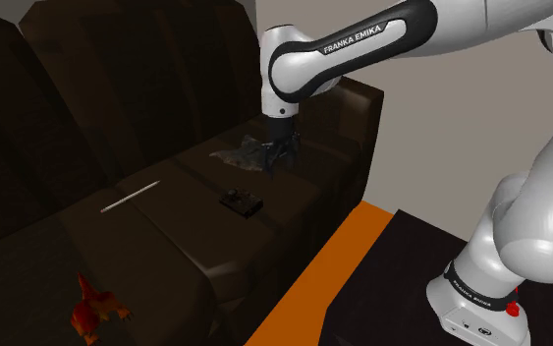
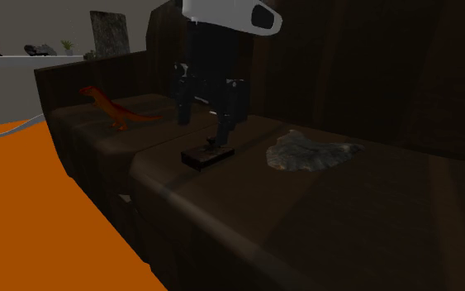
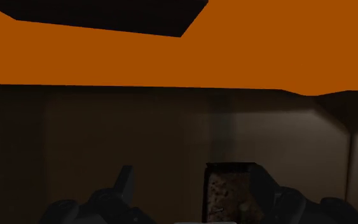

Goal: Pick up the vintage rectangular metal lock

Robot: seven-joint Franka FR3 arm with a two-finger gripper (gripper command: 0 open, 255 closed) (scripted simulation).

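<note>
The dark brown sofa (image 1: 146, 108) carries everything, and over its seat the black gripper (image 2: 200, 130) hangs with its fingers spread apart, holding nothing. Just below it, toward the seat's front edge, the lock (image 2: 205, 155) lies flat, a small dark slab with a mottled, rusty-looking face. It is probably rigid, dense for its size and not fragile, so pinch squarely across its narrow sides, low against the cushion.
</note>
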